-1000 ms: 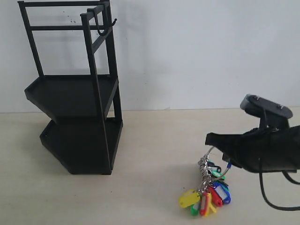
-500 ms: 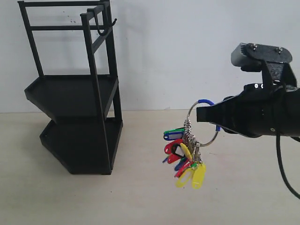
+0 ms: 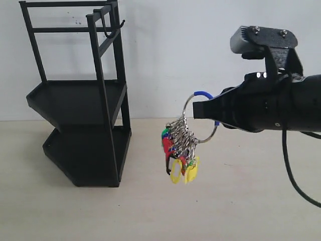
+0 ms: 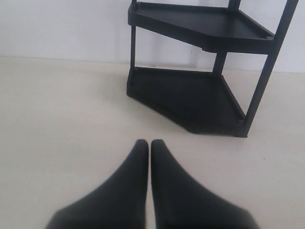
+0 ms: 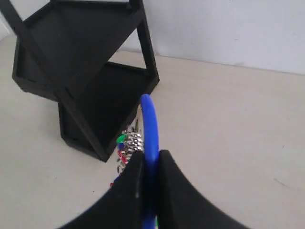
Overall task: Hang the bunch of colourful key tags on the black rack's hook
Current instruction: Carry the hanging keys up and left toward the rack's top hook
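The colourful key tag bunch (image 3: 180, 150) hangs in the air right of the black rack (image 3: 80, 100), its yellow, red and green tags dangling from silver rings. My right gripper (image 3: 198, 111) is shut on the bunch's blue-sleeved loop (image 5: 149, 125), which stands up between the fingers. The hook (image 3: 114, 27) sits high on the rack's top right corner, well above and left of the bunch. In the left wrist view my left gripper (image 4: 145, 144) is shut with nothing in it, low over the table facing the rack (image 4: 200, 71); it is out of the exterior view.
The rack has two angular tray shelves (image 3: 75, 98) and stands on a pale tabletop (image 3: 160, 211) against a white wall. A black cable (image 3: 291, 170) trails from the right arm.
My right gripper has lifted the key tag bunch off the table and carried it up and left toward the rack; the tags swing below the loop.
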Robot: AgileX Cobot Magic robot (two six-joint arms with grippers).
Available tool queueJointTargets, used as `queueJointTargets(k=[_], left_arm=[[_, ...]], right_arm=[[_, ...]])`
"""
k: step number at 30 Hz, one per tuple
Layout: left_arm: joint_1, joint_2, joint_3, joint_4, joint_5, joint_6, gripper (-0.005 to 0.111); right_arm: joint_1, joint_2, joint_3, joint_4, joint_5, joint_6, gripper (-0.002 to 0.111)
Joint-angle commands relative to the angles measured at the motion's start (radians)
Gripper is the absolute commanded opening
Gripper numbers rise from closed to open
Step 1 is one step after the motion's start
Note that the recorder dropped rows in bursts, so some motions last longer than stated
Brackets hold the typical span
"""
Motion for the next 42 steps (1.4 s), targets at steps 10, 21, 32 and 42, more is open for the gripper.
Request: queueJointTargets(k=[10, 21, 32, 42], left_arm=[[-0.001, -0.002, -0.001, 0.005, -0.008, 0.003, 0.004], [-0.001, -0.002, -0.001, 0.005, -0.008, 0.003, 0.004], [-0.001, -0.002, -0.001, 0.005, -0.008, 0.003, 0.004], [-0.001, -0.002, -0.001, 0.005, -0.008, 0.003, 0.004]], right_arm=[[0.057, 0.169, -0.193, -0.022, -0.265, -0.174, 0.000], [0.089, 0.356, -0.408, -0.022, -0.302, -0.202, 0.000], [0.104, 0.453, -0.539, -0.022, -0.315, -0.227, 0.000], [0.196, 0.453, -0.560, -0.028, -0.401, -0.268, 0.000]])
